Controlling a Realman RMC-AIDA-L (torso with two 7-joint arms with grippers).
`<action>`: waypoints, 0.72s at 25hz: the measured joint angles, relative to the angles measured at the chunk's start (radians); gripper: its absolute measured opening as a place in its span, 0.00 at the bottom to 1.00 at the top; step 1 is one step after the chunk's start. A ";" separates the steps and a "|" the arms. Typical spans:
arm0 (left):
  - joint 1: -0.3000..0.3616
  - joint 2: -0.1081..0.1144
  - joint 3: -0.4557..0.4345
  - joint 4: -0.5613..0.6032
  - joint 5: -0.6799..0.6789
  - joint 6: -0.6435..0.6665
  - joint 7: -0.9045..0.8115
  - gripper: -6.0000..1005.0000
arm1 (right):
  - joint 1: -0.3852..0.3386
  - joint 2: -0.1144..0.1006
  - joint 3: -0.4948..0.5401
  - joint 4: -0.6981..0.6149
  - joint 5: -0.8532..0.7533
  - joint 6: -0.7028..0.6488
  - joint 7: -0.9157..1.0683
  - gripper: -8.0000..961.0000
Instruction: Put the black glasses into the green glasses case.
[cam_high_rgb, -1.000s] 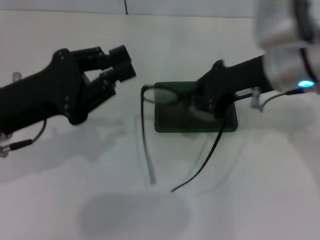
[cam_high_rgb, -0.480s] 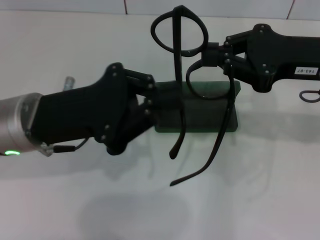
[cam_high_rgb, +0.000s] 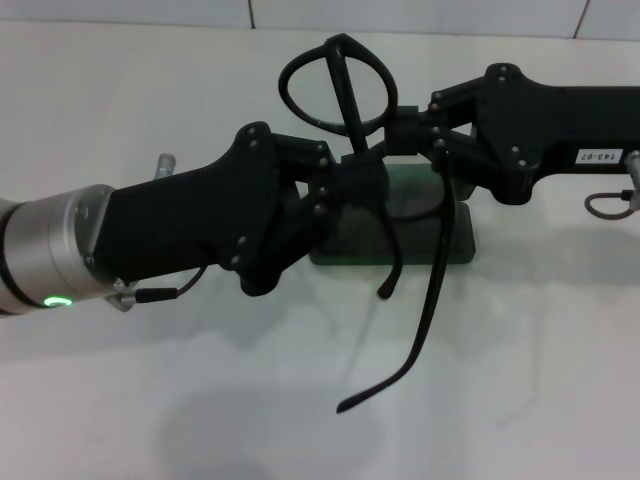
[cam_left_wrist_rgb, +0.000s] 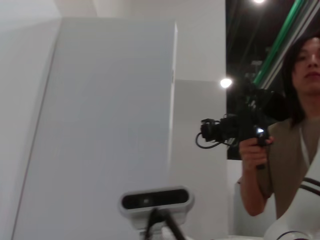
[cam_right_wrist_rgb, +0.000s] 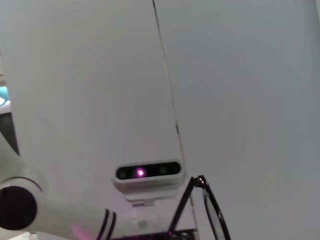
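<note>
Black on black makes this hard to read, so go slowly. Starting from the left of the head view, the left gripper (cam_high_rgb: 340, 190) reaches in across the near left part of the green glasses case (cam_high_rgb: 462, 243), and its fingertips sit right at the temple arm of the black glasses (cam_high_rgb: 345, 105) nearest them; whether they pinch that arm or only lie beside it cannot be told from here. The case itself lies flat on the white table (cam_high_rgb: 150, 100), mostly hidden beneath both grippers, and it appears shut, so nothing can go in until its lid is lifted. The glasses are held up above the case, lenses raised and tilted, both temple arms hanging open toward the robot. On the right, the right gripper (cam_high_rgb: 400, 122) is closed on the frame near the bridge and carries the weight. The sensible handling now, as a judgement, is to keep that hold steady and level, let the left gripper fold the temple arms gently toward the lenses, and avoid twisting the thin frame between two opposing pulls.
</note>
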 joint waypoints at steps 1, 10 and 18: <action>-0.001 -0.001 0.000 -0.006 0.000 -0.009 0.004 0.04 | 0.003 0.000 -0.001 0.005 0.002 -0.005 -0.002 0.06; -0.019 -0.003 0.001 -0.077 -0.025 -0.047 0.025 0.04 | 0.011 0.003 -0.010 0.024 0.007 -0.020 -0.008 0.06; -0.017 -0.003 0.009 -0.085 -0.026 -0.048 0.028 0.04 | 0.003 0.003 -0.004 0.041 0.033 -0.024 -0.026 0.06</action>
